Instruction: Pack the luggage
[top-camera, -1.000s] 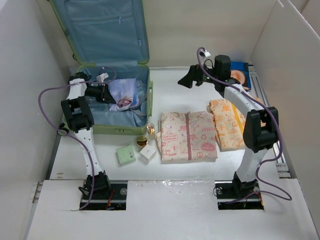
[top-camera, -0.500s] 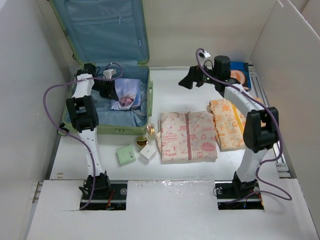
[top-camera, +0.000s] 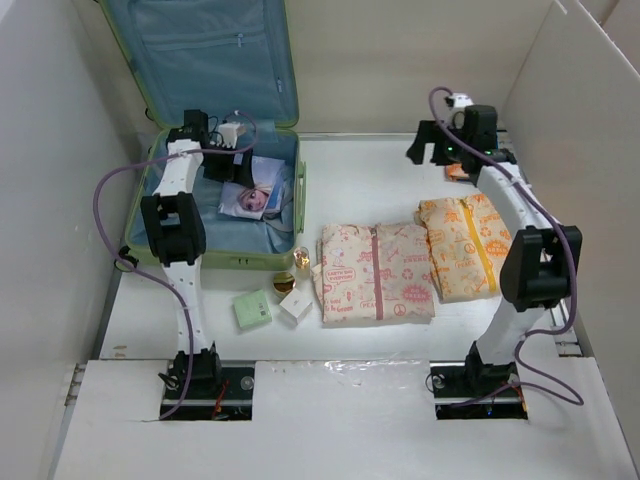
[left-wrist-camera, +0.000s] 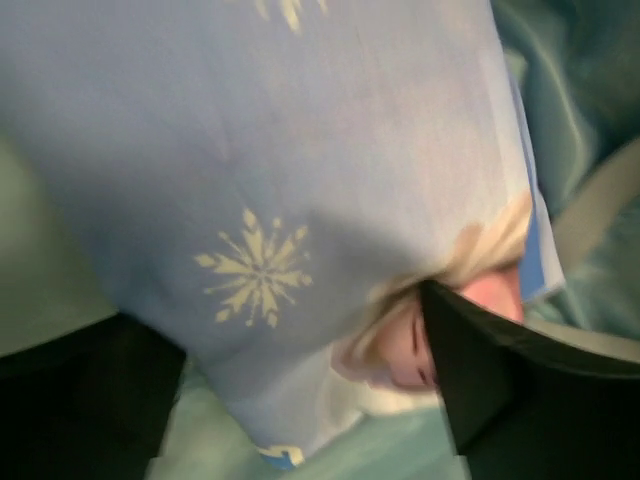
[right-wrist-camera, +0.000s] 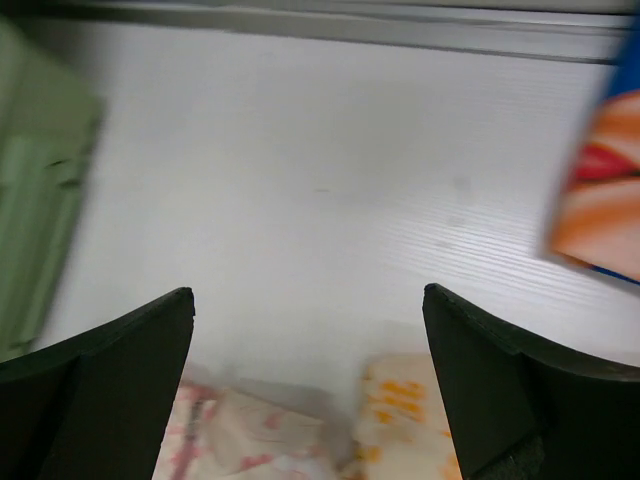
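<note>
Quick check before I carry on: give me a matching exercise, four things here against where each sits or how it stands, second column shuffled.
1 luggage
2 blue snowflake garment
3 pink-print folded garment
4 green box

A on the table, left of the orange-print garment
B lid open
C inside the luggage
D on the table, directly in front of the luggage

Pairs: 1-B, 2-C, 3-A, 4-D

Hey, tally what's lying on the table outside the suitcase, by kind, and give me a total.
Folded garments: 2
Small boxes: 2
Small round containers: 2
Blue-and-orange printed item: 1
Total: 7
</note>
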